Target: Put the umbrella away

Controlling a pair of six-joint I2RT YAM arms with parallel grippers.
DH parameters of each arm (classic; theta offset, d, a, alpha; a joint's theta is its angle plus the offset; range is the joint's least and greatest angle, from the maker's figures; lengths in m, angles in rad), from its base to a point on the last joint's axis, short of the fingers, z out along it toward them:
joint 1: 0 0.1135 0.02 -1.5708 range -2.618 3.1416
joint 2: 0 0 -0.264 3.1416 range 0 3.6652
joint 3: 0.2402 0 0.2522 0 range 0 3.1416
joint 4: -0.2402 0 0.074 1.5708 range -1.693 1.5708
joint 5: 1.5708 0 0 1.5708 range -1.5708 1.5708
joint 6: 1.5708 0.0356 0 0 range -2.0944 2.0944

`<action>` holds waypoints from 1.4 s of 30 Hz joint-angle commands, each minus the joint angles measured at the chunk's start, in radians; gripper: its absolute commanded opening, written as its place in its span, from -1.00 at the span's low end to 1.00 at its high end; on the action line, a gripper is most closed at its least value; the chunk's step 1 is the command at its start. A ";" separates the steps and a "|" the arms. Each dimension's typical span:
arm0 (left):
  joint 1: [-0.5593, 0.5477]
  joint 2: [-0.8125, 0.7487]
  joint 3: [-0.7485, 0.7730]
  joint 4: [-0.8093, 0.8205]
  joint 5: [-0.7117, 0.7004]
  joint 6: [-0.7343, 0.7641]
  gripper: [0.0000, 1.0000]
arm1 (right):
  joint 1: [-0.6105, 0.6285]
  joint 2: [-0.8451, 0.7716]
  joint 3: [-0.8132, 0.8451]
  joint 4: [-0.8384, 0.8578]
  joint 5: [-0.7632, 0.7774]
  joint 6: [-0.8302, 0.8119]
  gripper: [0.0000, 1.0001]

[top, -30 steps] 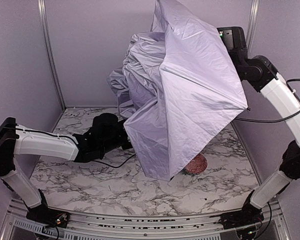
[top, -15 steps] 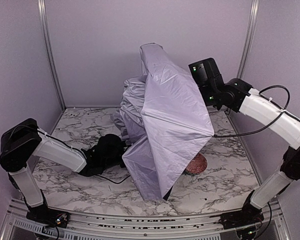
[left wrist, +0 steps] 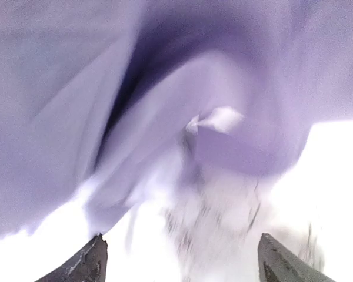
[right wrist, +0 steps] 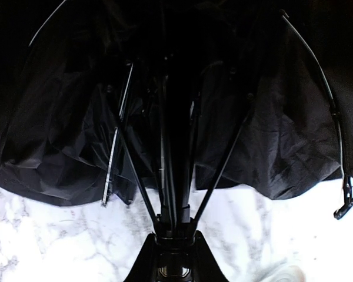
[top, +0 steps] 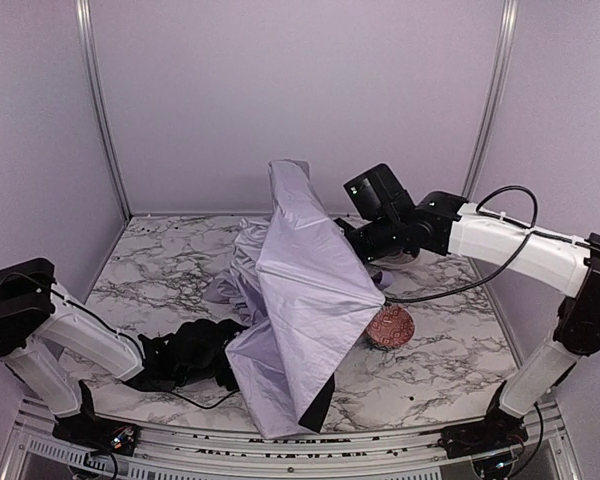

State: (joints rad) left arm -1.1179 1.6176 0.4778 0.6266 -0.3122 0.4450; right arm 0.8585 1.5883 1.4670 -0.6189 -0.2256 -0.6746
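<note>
Axis of umbrella [top: 300, 290]: in the right wrist view the shaft [right wrist: 167, 147] runs straight up-frame from the right gripper [right wrist: 175, 249] into the black underside, with ribs [right wrist: 223, 170] fanning off both sides. Top view: half-collapsed lavender canopy mid-frame, open side facing right, peak at upper centre, lower edge down on the marble table [top: 450, 370]. Fabric hides the shaft there. Right gripper is clamped on the shaft's near end. Left gripper [left wrist: 184, 255] sits lower left of the top view, fingers spread wide, nothing between them, lavender fabric just ahead. Its wrist view is badly motion-blurred. Red patterned bowl [top: 394, 326] sits right of centre, partly covered by the canopy edge.
</note>
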 commanded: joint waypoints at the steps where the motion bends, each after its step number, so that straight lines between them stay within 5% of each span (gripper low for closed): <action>1: -0.033 -0.119 -0.072 -0.075 -0.112 -0.133 0.97 | 0.036 0.042 -0.017 0.013 0.031 0.069 -0.82; 21: -0.109 -0.578 -0.184 -0.288 -0.127 -0.302 0.97 | 0.039 0.422 0.121 -0.060 -0.147 0.086 -0.78; 30: -0.147 -0.460 -0.136 -0.286 -0.201 -0.294 0.98 | 0.034 0.493 0.195 -0.039 -0.138 0.096 -0.02; 31: -0.155 -0.440 -0.128 -0.286 -0.217 -0.292 0.98 | 0.034 0.482 0.200 -0.043 -0.136 0.101 0.77; 32: -0.162 -0.421 -0.123 -0.285 -0.231 -0.291 0.97 | 0.033 0.468 0.197 -0.044 -0.137 0.105 0.97; 42: -0.152 -0.405 -0.135 -0.202 -0.316 -0.364 0.98 | 0.002 0.294 0.015 -0.009 -0.082 0.151 0.99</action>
State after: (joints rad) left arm -1.2827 1.2404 0.3534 0.3645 -0.5949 0.1333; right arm 0.8860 1.9739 1.5276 -0.6632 -0.3431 -0.5667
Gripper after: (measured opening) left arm 0.987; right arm 0.997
